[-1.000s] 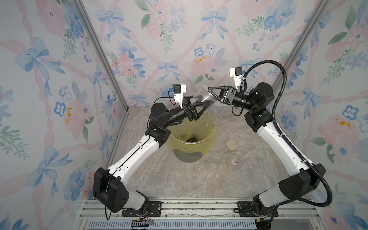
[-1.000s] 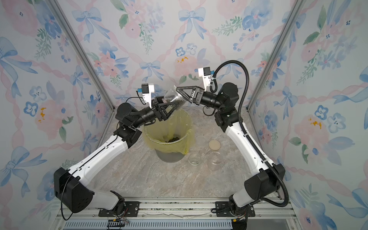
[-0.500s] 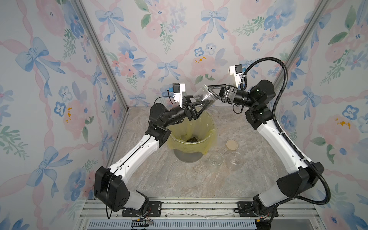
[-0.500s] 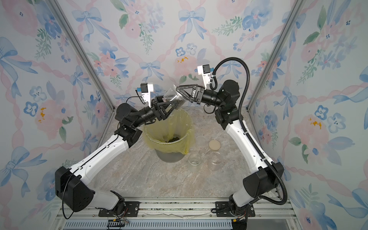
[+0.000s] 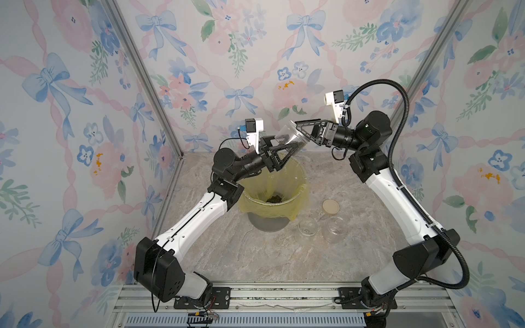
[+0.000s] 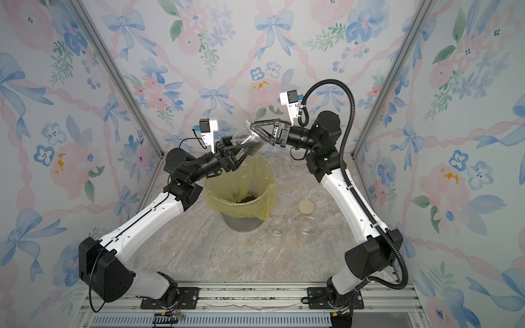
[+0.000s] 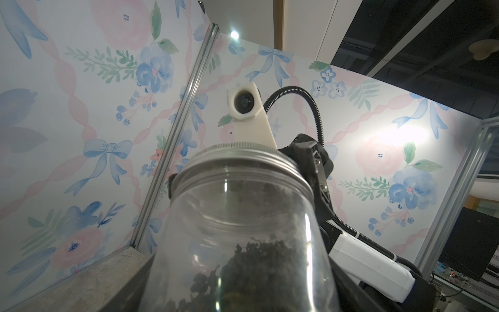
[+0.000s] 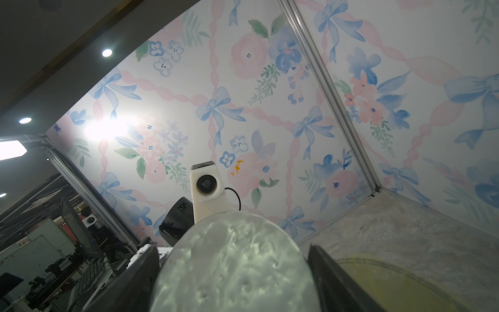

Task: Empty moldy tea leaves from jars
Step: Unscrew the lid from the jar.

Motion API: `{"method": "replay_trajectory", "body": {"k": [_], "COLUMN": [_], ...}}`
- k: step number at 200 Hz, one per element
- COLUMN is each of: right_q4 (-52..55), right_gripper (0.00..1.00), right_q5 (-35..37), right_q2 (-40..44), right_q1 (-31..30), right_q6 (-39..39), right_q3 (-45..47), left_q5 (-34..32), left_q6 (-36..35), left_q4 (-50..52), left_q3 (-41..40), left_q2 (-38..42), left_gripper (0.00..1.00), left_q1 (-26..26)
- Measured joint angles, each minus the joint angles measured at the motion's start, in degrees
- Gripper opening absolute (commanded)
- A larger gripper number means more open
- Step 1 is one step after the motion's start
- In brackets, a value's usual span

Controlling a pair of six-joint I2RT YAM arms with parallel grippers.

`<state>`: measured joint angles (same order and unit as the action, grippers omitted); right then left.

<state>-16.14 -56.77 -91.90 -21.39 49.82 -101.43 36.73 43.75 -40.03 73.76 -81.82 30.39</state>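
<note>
Holding jar (image 5: 288,132): left gripper (image 5: 289,144) is clamping it, tilted above the bin (image 5: 301,181).
Right gripper (image 5: 299,128): jaws are pinching the jar's silver lid (image 7: 237,158).
Tea leaves (image 7: 251,270): sitting inside the held jar.

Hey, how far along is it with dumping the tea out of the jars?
Done: two jars stand open and look empty beside the bin, with tea leaves lying in its yellow liner. In hand: the left tool holds the third jar tilted above the bin while the right tool grips its metal lid. Left: that lid is still on with leaves inside, so opening and tipping out are to come.
</note>
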Motion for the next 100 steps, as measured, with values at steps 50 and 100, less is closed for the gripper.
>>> {"method": "replay_trajectory", "body": {"k": [50,100], "right_q4": [0.07,1.64], "right_gripper": [0.83,0.90], "right_q5": [-0.04,1.09], "right_q2": [0.00,0.48], "right_q1": [-0.04,-0.46], "right_q6": [-0.26,-2.19], "right_q3": [-0.02,0.57], "left_q5": [0.00,0.28], "left_q6": [-0.17,-1.11], "left_q4": [-0.15,0.83], "left_q3": [-0.04,0.09], "left_q2": [0.00,-0.35], "left_gripper": [0.39,0.39], "left_q1": [0.00,-0.09]}}
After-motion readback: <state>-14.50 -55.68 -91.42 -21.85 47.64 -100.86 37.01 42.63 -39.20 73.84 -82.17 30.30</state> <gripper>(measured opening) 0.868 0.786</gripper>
